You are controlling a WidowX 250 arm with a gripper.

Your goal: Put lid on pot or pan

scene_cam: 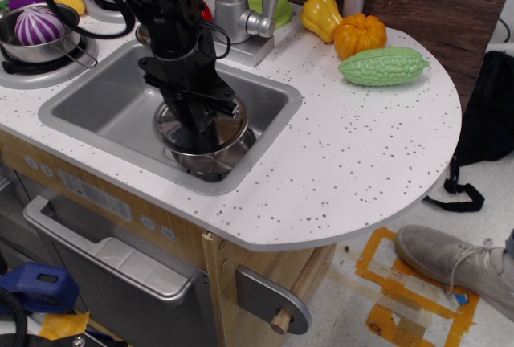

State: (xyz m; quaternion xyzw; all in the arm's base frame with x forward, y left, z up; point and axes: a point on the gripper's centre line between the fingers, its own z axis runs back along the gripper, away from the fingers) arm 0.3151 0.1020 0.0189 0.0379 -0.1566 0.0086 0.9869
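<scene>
The shiny round steel lid (170, 120) hangs in my gripper (199, 119) over the right part of the grey sink (96, 102). The gripper is shut on the lid's centre, and its black fingers hide the knob. The small shiny steel pot (228, 155) stands on the sink floor directly under the lid. The lid sits slightly tilted, just above or touching the pot's rim; I cannot tell which. The arm comes down from the upper left.
The steel faucet (239, 11) stands right behind the sink. A long-handled pot with a purple-and-white vegetable (36, 30) sits on the burner at the left. A green gourd (383, 66), an orange pumpkin (359, 35) and a yellow pepper (321, 14) lie at the back right.
</scene>
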